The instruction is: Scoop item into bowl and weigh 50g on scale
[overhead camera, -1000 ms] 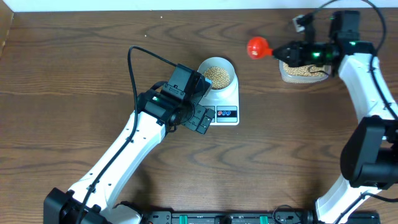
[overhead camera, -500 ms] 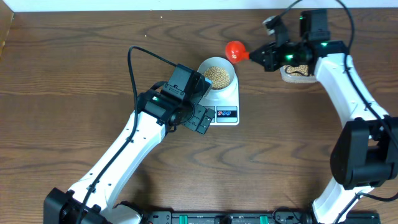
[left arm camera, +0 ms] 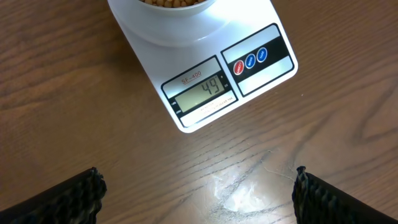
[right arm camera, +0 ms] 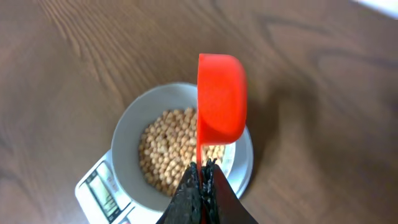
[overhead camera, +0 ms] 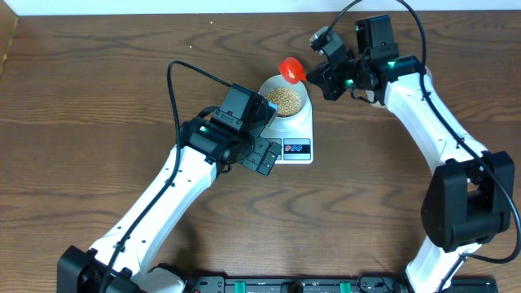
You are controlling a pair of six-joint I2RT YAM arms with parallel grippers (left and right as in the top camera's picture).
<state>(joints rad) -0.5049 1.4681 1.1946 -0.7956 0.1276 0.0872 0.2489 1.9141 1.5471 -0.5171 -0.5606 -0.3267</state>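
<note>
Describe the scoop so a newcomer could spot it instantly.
Find the white scale mid-table, carrying a pale bowl of tan beans. Over the bowl's edge hangs the scoop, pinched by the right gripper. Its bright red cup stands out against the white things below.

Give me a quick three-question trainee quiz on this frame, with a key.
1. True or false: the bowl of beans stands on the scale.
2. Fill in: the display reads ___.
3. Whose fingers hold the red scoop? A left arm's, B right arm's, C neither's.

Key: 1 true. 2: 49. 3 B: the right gripper pinches its handle.
</note>
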